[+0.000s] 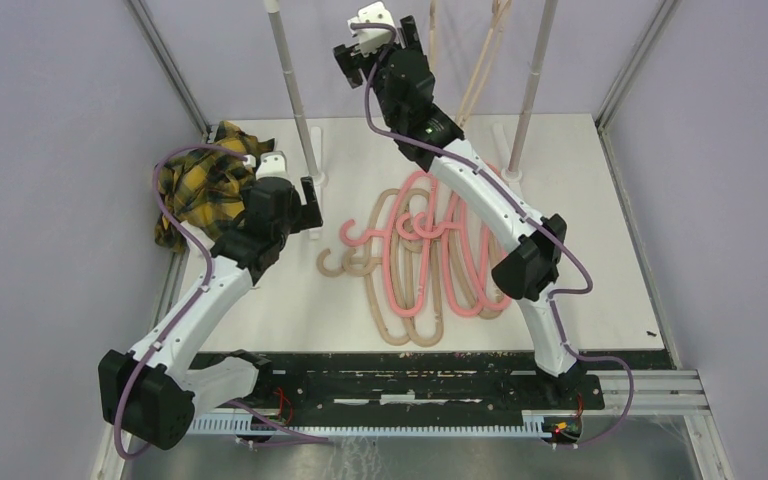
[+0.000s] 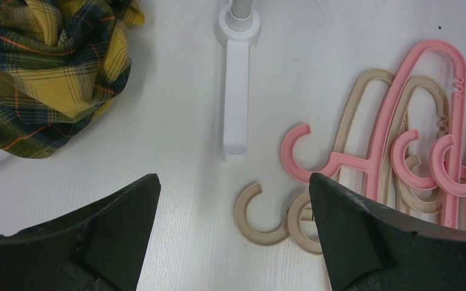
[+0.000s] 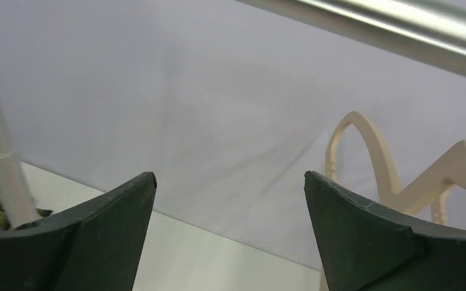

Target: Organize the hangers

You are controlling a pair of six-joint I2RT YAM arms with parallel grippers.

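The hangers (image 1: 422,226) lie in 1 tangled heap at the middle of the table (image 1: 600,200), pink and beige loops threaded through each other. A beige hanger (image 3: 371,143) already hangs under the rail (image 3: 400,18), at 12 o'clock from the heap. The left hand (image 2: 232,182) hovers at 9 o'clock of the heap, fingers spread wide and holding nothing. The right hand (image 3: 229,176) is up by the rail, equally wide and empty.

The likely trouble is the tangle: pulling 1 pink hanger (image 2: 398,109) may drag its neighbours along or drop them mid-air. The left hand also sits just beside the white rack foot (image 2: 235,103), and a careless reach could bump it and shake the hung hanger loose. The plaid cloth (image 2: 42,73), at 10 o'clock of that hand, could snag a finger.

The left wrist view shows most closely the 2 beige hooks (image 2: 241,215) overlapping at the heap's 9 o'clock edge. Only the right wrist view shows the hung hanger close at that hand's 3 o'clock. Only the top view shows both arms together.
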